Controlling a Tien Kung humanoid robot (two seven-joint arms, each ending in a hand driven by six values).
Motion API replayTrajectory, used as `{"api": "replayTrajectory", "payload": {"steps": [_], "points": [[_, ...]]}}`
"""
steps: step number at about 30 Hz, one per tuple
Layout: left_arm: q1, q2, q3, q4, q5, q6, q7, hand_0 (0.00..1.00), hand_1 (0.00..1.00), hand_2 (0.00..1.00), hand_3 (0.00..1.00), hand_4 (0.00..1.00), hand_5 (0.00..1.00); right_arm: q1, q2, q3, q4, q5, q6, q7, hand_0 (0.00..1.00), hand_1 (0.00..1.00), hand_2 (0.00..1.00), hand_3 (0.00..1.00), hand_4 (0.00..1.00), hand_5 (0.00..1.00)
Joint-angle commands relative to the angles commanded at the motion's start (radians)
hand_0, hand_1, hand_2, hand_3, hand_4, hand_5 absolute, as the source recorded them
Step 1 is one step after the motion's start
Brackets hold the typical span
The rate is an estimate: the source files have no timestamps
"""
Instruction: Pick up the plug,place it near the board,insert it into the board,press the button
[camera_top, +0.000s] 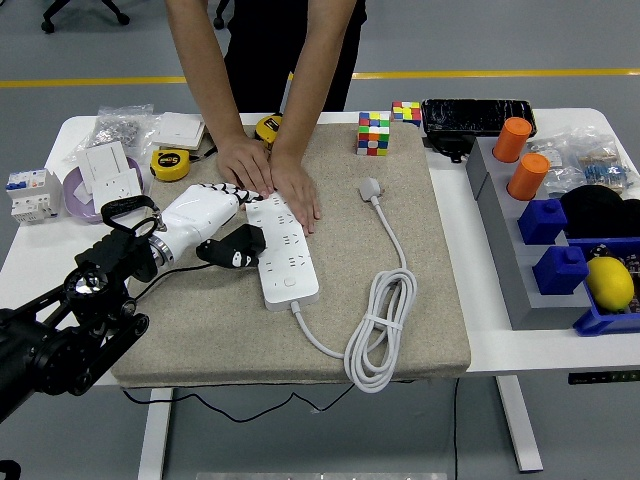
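Observation:
The white power strip (285, 250) lies lengthwise on the beige mat (200, 330); its button (288, 283) is at the near end. A person's two hands (270, 175) press flat on its far end. The white plug (371, 188) lies free on the mat to the right, and its cable (385, 320) runs down to a coil and back to the strip. My left hand (232, 235), white with black fingers, rests at the strip's left edge. Its dark thumb touches the strip's side, its fingers are loosely extended and it holds nothing. It is well left of the plug.
Two puzzle cubes (374, 132) stand at the mat's far edge, with a black case (476, 115) beside them. A grey rack with orange cylinders (520, 160), blue blocks and a lemon (610, 282) fills the right side. Tape measures (170, 163) and sockets (110, 170) lie at far left.

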Motion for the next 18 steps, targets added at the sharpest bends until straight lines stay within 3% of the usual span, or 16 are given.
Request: {"api": "replayTrajectory", "payload": {"steps": [3, 4, 9, 10, 12, 15, 16, 17, 18], "points": [[0.000, 0.004, -0.002, -0.007, 0.000, -0.016, 0.000, 0.760, 0.909, 0.875, 0.891, 0.998, 0.616, 0.000, -0.001, 0.000, 0.000, 0.001, 0.000, 0.000, 0.798, 0.703, 0.711, 0.751, 0.998, 0.978], [0.000, 0.005, -0.002, -0.010, 0.000, -0.020, 0.000, 0.776, 0.927, 0.894, 0.918, 0.998, 0.670, 0.000, -0.001, 0.001, 0.000, 0.001, 0.000, 0.000, 0.797, 0.703, 0.711, 0.752, 0.998, 0.975], [0.003, 0.014, -0.006, -0.030, -0.009, -0.043, 0.000, 0.776, 0.927, 0.894, 0.918, 0.998, 0.670, 0.000, -0.001, 0.001, 0.000, 0.002, 0.000, 0.000, 0.797, 0.703, 0.711, 0.752, 0.998, 0.975], [0.005, 0.017, -0.009, -0.038, -0.019, -0.050, -0.001, 0.800, 0.961, 0.922, 0.934, 0.998, 0.822, 0.000, -0.001, 0.001, 0.000, 0.002, 0.000, 0.000, 0.798, 0.704, 0.711, 0.752, 0.998, 0.974], [0.013, 0.021, -0.023, -0.055, -0.040, -0.059, -0.003, 0.800, 0.961, 0.922, 0.934, 0.998, 0.822, 0.000, -0.001, 0.002, 0.000, 0.002, 0.000, 0.000, 0.798, 0.704, 0.711, 0.752, 0.998, 0.974], [0.066, 0.018, -0.092, -0.126, -0.132, -0.046, -0.007, 0.800, 0.961, 0.922, 0.934, 0.998, 0.822, 0.000, -0.001, -0.001, 0.000, 0.005, -0.001, 0.001, 0.798, 0.704, 0.711, 0.752, 0.998, 0.974], [0.088, 0.010, -0.116, -0.148, -0.168, -0.032, -0.006, 0.797, 0.964, 0.945, 0.931, 0.998, 0.998, 0.000, -0.001, 0.000, 0.000, 0.005, -0.002, 0.001, 0.797, 0.703, 0.711, 0.752, 0.998, 0.971], [0.097, 0.008, -0.129, -0.160, -0.197, -0.026, -0.005, 0.797, 0.964, 0.945, 0.931, 0.998, 0.998, 0.000, -0.001, 0.001, 0.000, 0.004, -0.002, 0.001, 0.797, 0.703, 0.711, 0.752, 0.998, 0.971], [0.147, -0.022, -0.181, -0.209, -0.254, 0.019, 0.003, 0.797, 0.964, 0.945, 0.931, 0.998, 0.998, -0.001, -0.001, 0.004, 0.000, -0.001, -0.001, -0.001, 0.797, 0.703, 0.711, 0.752, 0.998, 0.971]]}}
